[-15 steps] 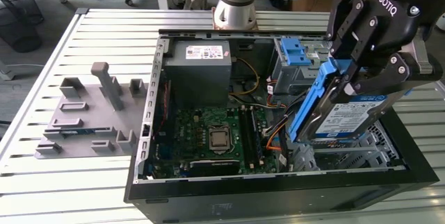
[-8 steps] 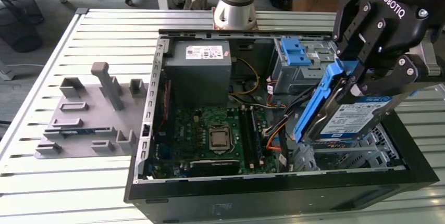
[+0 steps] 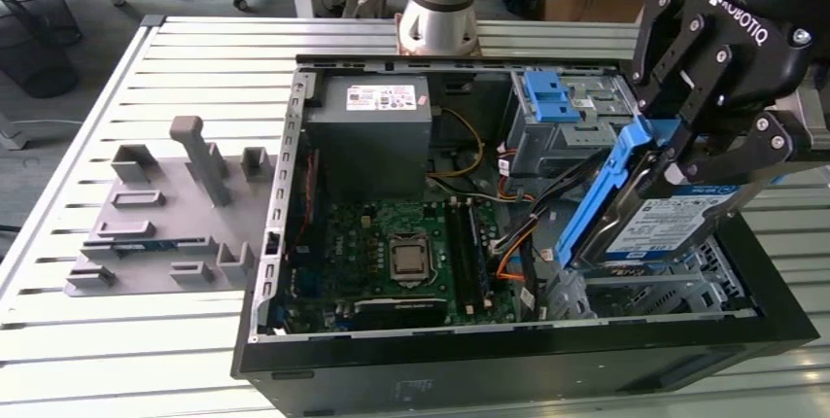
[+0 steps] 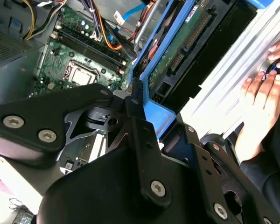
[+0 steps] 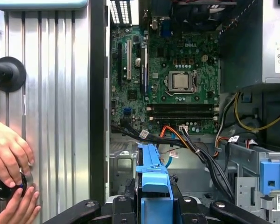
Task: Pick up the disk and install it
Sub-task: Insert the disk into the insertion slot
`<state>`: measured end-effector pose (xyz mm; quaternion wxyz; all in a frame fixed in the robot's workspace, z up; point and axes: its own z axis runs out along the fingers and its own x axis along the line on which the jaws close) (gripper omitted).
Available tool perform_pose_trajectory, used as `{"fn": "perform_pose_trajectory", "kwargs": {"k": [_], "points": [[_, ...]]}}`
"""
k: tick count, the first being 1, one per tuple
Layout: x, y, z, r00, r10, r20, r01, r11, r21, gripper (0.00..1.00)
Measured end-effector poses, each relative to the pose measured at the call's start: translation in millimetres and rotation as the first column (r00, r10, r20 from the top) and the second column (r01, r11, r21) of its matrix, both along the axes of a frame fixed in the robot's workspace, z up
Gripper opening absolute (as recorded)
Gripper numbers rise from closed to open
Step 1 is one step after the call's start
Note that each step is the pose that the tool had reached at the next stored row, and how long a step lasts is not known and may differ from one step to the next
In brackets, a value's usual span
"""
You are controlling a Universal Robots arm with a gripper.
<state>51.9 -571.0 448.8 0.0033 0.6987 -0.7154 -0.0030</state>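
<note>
- Slatted aluminium table [image 3: 208, 68], ribbed and dull silver, with desks and a black mesh bin [image 3: 33, 49] behind it.
- Black computer case [image 3: 519, 365] lies open on the table, showing a green motherboard [image 3: 389, 262] and a grey boxy power supply [image 3: 369, 136].
- Grey plastic fixture [image 3: 155, 214] with blocky uprights sits on the table beside the case, at the exterior view's left.
- Black gripper [image 3: 694, 146] pinches the disk [image 3: 668, 224], a flat silver drive in a blue frame, tilted above the case's drive cage at the exterior view's right.
- A person's hands [image 5: 9, 154] rest on the table slats in the first wrist view.
</note>
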Motion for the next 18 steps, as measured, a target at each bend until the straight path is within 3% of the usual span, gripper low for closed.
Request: {"fn": "perform_pose_trajectory", "kwargs": {"k": [18], "points": [[21.2,0.0,-8.8,1.0000,0.000,0.0000,0.000,1.0000,-0.0001,0.36]]}}
